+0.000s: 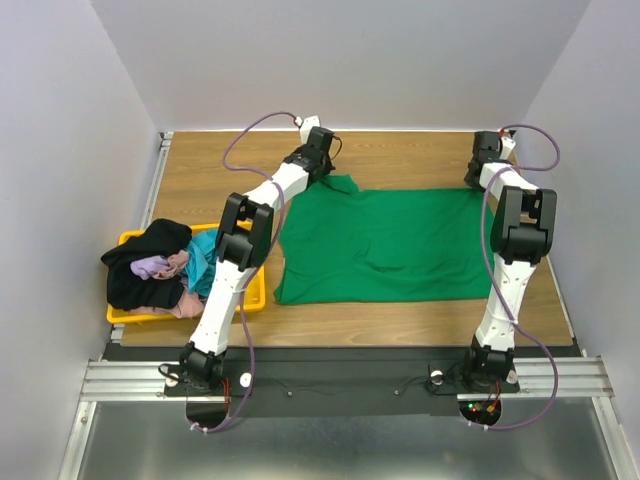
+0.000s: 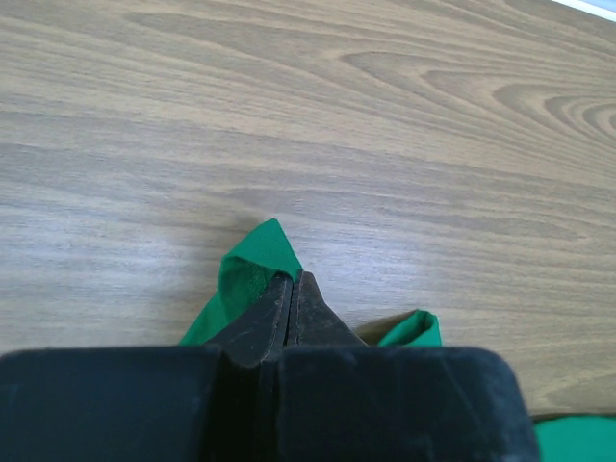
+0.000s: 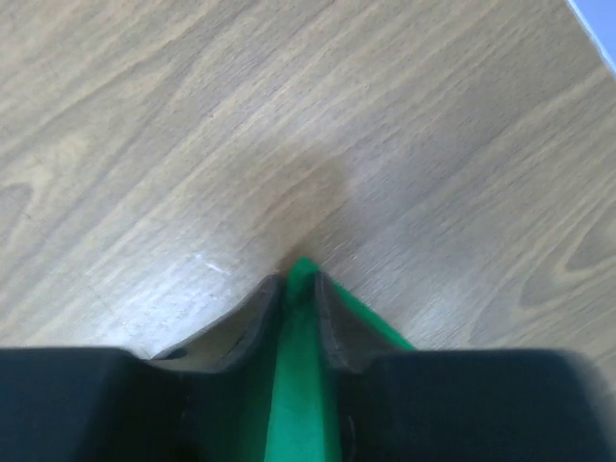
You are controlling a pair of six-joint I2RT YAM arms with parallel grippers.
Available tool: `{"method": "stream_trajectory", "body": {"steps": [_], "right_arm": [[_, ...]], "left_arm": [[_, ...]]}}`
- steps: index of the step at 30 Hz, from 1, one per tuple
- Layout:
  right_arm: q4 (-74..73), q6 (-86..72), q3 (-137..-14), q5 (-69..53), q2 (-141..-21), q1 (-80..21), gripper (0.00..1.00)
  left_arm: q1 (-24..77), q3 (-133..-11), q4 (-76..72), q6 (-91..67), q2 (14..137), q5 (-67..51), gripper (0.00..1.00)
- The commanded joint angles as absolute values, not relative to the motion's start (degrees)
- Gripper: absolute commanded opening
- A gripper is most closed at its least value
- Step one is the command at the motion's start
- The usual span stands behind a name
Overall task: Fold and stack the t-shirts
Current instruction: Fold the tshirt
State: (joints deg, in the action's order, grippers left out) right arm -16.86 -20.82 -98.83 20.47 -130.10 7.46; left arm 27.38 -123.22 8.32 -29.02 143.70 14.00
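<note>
A bright green t-shirt (image 1: 385,245) lies spread flat on the wooden table. My left gripper (image 1: 318,172) is shut on its far left corner; in the left wrist view the jaws (image 2: 292,279) pinch green cloth (image 2: 252,265) just above the wood. My right gripper (image 1: 478,178) is shut on the far right corner; green cloth (image 3: 306,337) runs between its fingers. Black (image 1: 150,255), teal (image 1: 203,262) and pale lavender-pink (image 1: 155,267) t-shirts lie heaped in a yellow bin.
The yellow plastic bin (image 1: 255,297) sits at the table's left, beside the left arm. Grey walls close in the table on three sides. Bare wood (image 1: 400,155) runs along the far edge behind the shirt.
</note>
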Motion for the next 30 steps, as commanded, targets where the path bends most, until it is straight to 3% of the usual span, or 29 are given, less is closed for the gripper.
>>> {"method": "stream_trajectory", "body": {"steps": [1,2,4,14,30], "right_arm": [[-19.69,-20.22,-97.47,18.55,-129.99,7.73,0.15],[-19.69,-20.21,-97.38,18.20,-129.64,7.65,0.05],[-19.69,-19.87,-97.29,17.76,-128.68,7.65,0.00],[-19.51,-19.16,-92.56,20.56,-120.76,6.33,0.01],[-18.81,-23.29,-74.98,24.61,-104.16,5.98,0.00]], "left_arm": [[27.77,-120.77,6.94,-28.92,137.03,14.06,0.00],[27.86,-119.37,6.77,-29.00,136.15,13.98,0.00],[27.95,-117.35,6.16,-29.44,134.74,13.45,0.00],[28.65,-100.02,-1.76,-31.55,122.61,9.59,0.00],[31.99,-73.31,-8.52,-36.30,105.65,7.82,0.00]]}}
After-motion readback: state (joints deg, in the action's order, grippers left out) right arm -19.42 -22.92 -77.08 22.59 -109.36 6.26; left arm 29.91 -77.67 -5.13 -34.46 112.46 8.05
